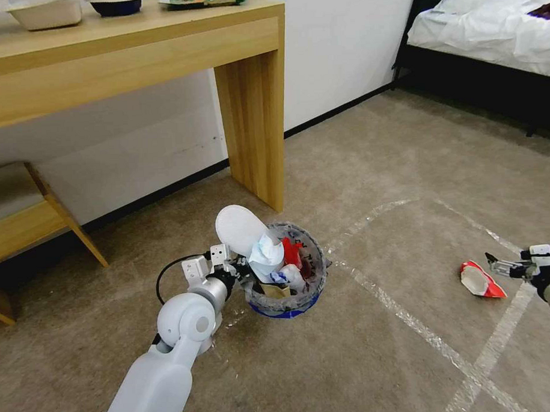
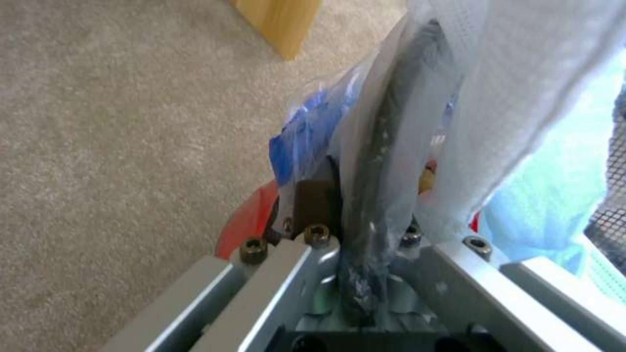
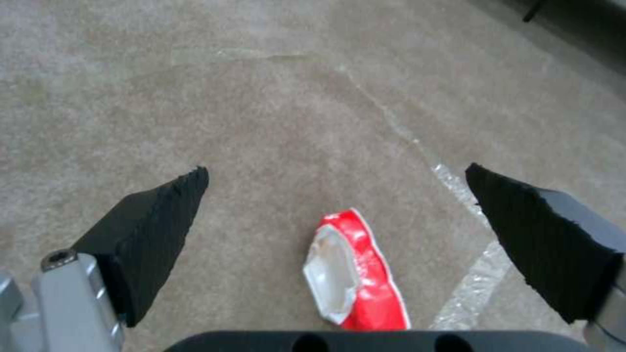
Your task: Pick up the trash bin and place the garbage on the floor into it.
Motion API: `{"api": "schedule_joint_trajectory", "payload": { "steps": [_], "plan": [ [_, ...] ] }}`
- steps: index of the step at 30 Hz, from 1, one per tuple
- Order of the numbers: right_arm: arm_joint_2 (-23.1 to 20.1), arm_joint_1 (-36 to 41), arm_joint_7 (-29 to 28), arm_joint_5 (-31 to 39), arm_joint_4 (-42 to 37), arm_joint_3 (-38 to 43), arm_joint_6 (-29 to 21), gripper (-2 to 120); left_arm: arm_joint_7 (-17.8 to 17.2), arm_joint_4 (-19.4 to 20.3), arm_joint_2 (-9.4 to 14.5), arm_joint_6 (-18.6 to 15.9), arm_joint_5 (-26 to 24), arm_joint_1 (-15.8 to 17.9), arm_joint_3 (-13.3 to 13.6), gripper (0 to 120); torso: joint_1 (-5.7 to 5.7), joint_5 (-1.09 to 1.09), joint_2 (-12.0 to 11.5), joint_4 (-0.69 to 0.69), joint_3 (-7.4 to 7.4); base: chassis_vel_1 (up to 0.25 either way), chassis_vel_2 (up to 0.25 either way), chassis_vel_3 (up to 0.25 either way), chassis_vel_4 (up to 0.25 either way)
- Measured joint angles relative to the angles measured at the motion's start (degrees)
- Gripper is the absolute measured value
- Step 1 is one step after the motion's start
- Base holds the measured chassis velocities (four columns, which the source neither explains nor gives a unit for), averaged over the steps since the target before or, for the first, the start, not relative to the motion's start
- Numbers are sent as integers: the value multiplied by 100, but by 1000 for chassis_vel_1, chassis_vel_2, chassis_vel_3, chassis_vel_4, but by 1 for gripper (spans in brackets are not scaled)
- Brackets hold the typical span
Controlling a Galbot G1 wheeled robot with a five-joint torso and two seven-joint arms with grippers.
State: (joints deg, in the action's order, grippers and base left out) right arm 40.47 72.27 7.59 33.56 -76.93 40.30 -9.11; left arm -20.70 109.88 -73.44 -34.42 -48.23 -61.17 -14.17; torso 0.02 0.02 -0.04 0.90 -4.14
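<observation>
- Carpet (image 1: 406, 165) covers the floor, crossed by pale tape lines (image 1: 424, 336), with a wooden desk (image 1: 131, 61) standing against the white wall behind.
- Trash bin (image 1: 299, 307), a small round bucket with a blue band and a clear plastic liner, stands on the carpet just in front of the desk leg (image 1: 254, 122).
- Left gripper (image 1: 244, 271) is at the bin's near-left rim; in the left wrist view its fingers (image 2: 313, 205) are clamped on the dark rim (image 2: 385, 161) and the bag plastic, so it grasps the bin.
- Garbage fills the bin above the rim: a flat white slipper (image 1: 240, 228) sticks up and leans toward the left arm, a crumpled white-blue paper (image 1: 267, 254) sits against it, a red scrap (image 1: 292, 253) lies beside that, and a piece of brown paper (image 1: 277, 290) is lower down.
- Red wrapper (image 1: 481, 280), torn open with a silvery white inside, lies flat on the carpet well to the right of the bin, next to a tape line.
- Right gripper (image 1: 499, 266) is just to the right of that wrapper, low near the floor; in the right wrist view its black ribbed pads (image 3: 156, 230) are spread wide with nothing between them, and the wrapper (image 3: 355, 271) lies on the carpet in the gap ahead, untouched.
- Bed (image 1: 491, 24) with white sheets stands in the far right corner.
</observation>
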Motion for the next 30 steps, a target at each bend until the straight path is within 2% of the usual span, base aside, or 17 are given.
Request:
{"api": "schedule_joint_trajectory", "payload": {
  "steps": [13, 15, 18, 30],
  "plan": [
    [236, 107, -97, -61, -22, 147, 126, 100, 125, -12, 68, -29, -16, 15, -61, 1, 0, -2, 9, 1, -9, 0, 0, 0, 0],
    [295, 159, -123, -77, -71, 223, 154, 100, 120, -3, 50, -12, 73, -15, -38, 1, 5, -2, 104, 1, -84, 0, 0, 0, 0],
    [323, 180, -144, -80, -97, 249, 183, 100, 59, 15, 46, 21, 63, -52, -37, 1, 16, -3, 157, 1, -122, 0, 0, 0, 0],
    [424, 242, -150, -84, -153, 297, 277, 100, 50, 98, 34, 112, 114, -175, -47, 1, 27, -3, 194, 1, -152, 0, 0, 0, 0]
  ]
}}
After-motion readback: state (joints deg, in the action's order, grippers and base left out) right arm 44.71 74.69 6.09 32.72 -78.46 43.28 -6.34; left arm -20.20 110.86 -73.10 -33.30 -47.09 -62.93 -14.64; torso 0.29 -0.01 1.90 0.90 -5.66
